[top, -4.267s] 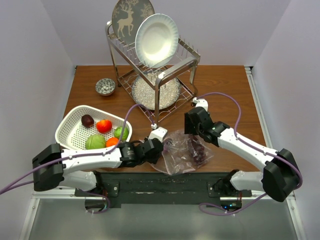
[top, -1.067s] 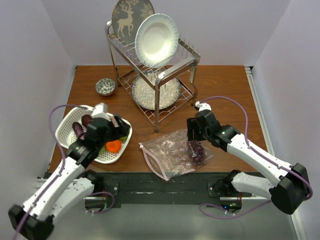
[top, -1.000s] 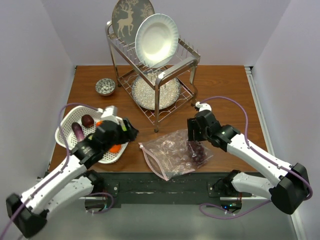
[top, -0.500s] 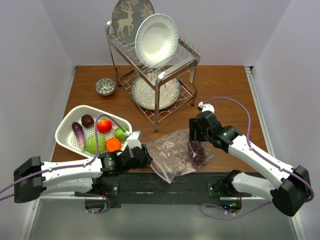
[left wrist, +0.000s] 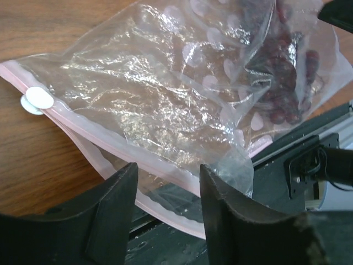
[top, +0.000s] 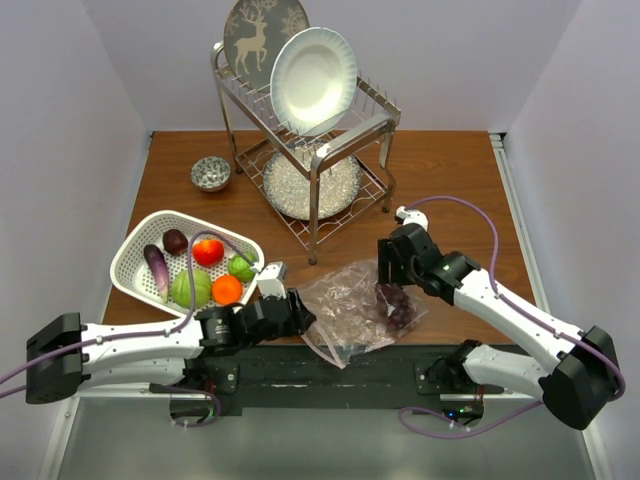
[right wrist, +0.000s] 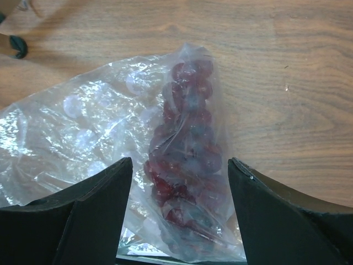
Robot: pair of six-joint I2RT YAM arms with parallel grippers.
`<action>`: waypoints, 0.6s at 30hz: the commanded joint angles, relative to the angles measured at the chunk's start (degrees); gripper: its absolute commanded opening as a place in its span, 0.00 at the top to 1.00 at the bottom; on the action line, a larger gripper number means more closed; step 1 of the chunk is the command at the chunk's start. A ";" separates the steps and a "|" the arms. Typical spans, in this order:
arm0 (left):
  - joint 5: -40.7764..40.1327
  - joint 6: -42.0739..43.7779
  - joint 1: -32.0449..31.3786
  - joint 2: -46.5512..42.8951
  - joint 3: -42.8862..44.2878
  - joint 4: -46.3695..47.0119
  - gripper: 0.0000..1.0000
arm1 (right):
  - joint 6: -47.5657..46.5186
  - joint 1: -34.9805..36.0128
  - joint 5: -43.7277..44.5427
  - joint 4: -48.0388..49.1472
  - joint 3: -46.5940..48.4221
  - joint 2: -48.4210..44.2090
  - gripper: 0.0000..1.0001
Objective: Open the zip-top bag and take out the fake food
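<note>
The zip-top bag (top: 350, 308) lies crumpled near the table's front edge, its pink zip strip (left wrist: 105, 138) and white slider (left wrist: 37, 100) on the left. Purple grapes (right wrist: 185, 160) sit inside its right end. My left gripper (left wrist: 165, 185) is open low over the bag's left edge, the zip strip running between its fingers (left wrist: 113, 210). My right gripper (right wrist: 180, 165) hangs open just above the grapes, one finger to either side. From above, the left gripper (top: 298, 316) and right gripper (top: 392, 272) flank the bag. Other fake food (top: 208, 251) lies in the white basket (top: 122, 262).
A wire dish rack (top: 372, 128) with a white plate (top: 313, 80) and a deer plate stands at the back. A small patterned bowl (top: 211, 173) sits at the back left. The bag overhangs the dark front rail (left wrist: 325, 165).
My left arm swung from the basket, where a dark purple piece now lies, over to the bag's left edge and edged right. The right gripper has barely moved.
</note>
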 commanded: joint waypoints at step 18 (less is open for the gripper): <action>-0.24 1.00 -0.84 9.64 -0.81 16.71 0.81 | 2.81 1.31 0.08 -2.64 5.58 -2.62 1.00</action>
